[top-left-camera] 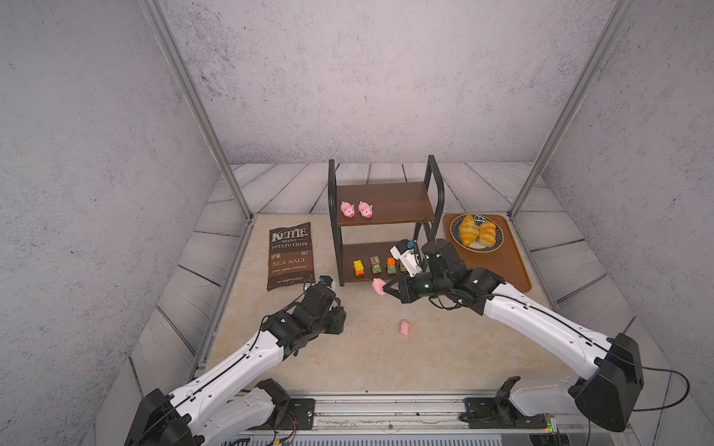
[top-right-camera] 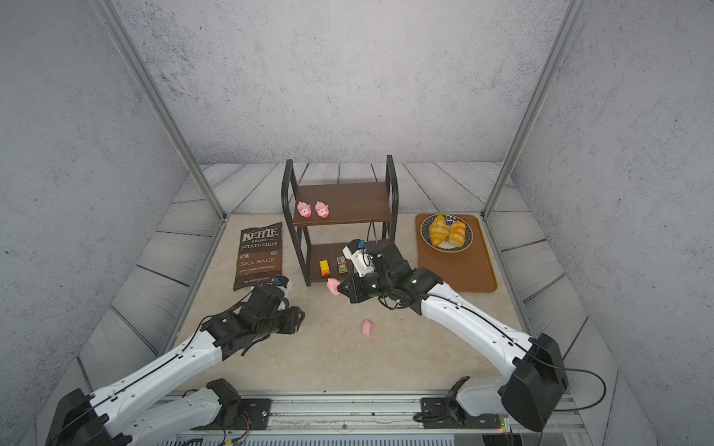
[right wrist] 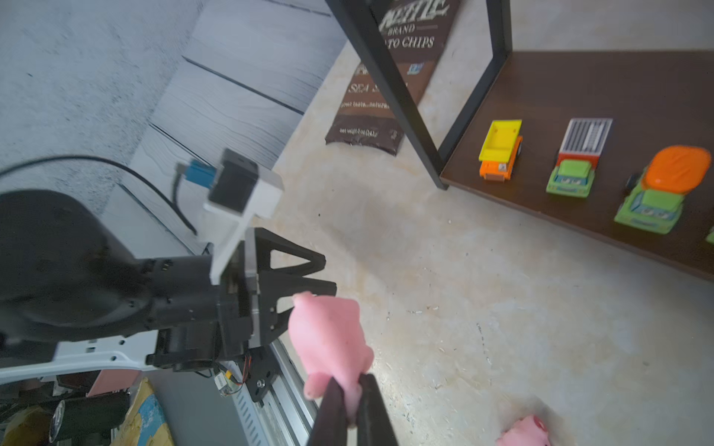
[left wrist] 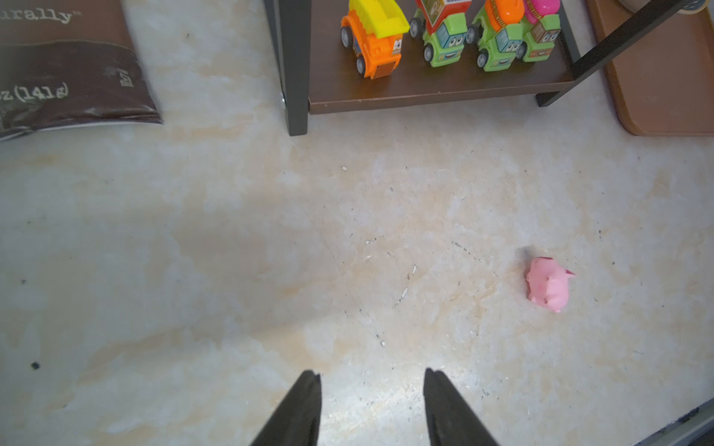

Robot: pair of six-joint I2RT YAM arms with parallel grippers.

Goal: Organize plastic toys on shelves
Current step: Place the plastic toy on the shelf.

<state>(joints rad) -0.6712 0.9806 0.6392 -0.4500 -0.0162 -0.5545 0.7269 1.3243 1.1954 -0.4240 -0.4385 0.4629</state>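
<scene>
Pink plastic is pinched in my right hand. In both top views its jaws are clamped tight on the held pig, which hangs clear above the desk. The shelves stand just beyond that hand's tips. On the lower board, right ahead of the tips, the yellow truck, grey truck and orange truck stand in a row. On the upper board, higher than the hand and past it, a shelf pig and its neighbour pig stand side by side. The loose pig lies on the desk, nearer me than the right hand.

From the left wrist, my left hand shows its jaws partly apart with nothing between them, over bare desk. The loose pig lies on its side ahead of the tips and off to one side, well apart from them. Farther ahead, the lower board carries all four trucks, with the pink truck close against the orange one.

From the right wrist, the right hand's two fingers squeeze the held pig at its underside. The left hand's spread jaws sit near the pig on its far side. The loose pig lies on the desk below.
</scene>
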